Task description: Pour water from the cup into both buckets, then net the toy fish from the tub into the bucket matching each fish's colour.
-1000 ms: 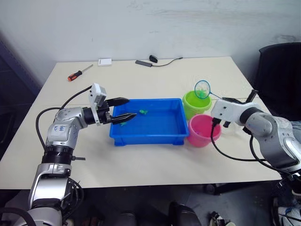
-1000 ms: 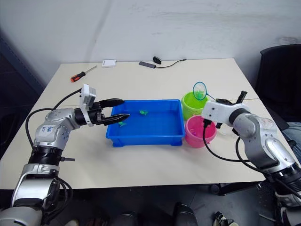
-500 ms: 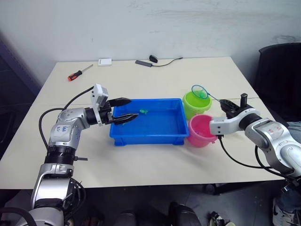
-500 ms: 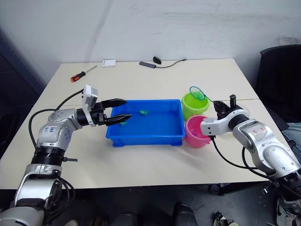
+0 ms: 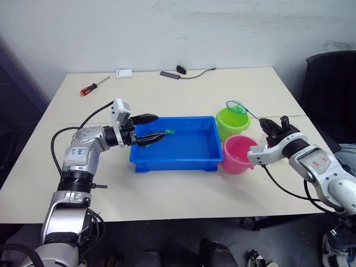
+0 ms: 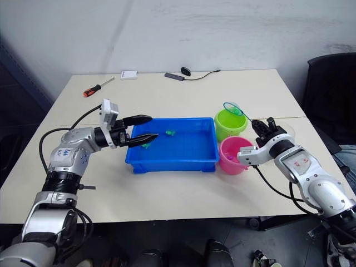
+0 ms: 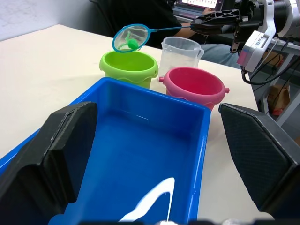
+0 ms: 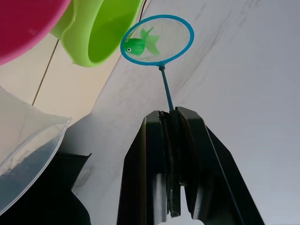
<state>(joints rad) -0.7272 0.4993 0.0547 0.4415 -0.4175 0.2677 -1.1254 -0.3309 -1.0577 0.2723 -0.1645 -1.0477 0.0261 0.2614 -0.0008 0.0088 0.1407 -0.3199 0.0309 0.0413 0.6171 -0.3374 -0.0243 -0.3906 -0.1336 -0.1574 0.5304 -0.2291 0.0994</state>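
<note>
The blue tub sits mid-table with a small green toy fish in its far part. My left gripper hangs open over the tub's left end, holding nothing. To the tub's right stand the green bucket and, nearer, the pink bucket. My right gripper is shut on the net's thin handle. The net's hoop hovers over the green bucket's far rim, nearly flat, with a green fish in it. The clear cup stands behind the pink bucket, beside my right wrist.
At the table's far left lies an orange-handled screwdriver. A small white box and a black cabled device lie along the far edge. A black chair stands past the table's right side.
My right wrist has turned, tipping the net hoop from upright to nearly flat over the green bucket. My left gripper has edged right over the tub.
</note>
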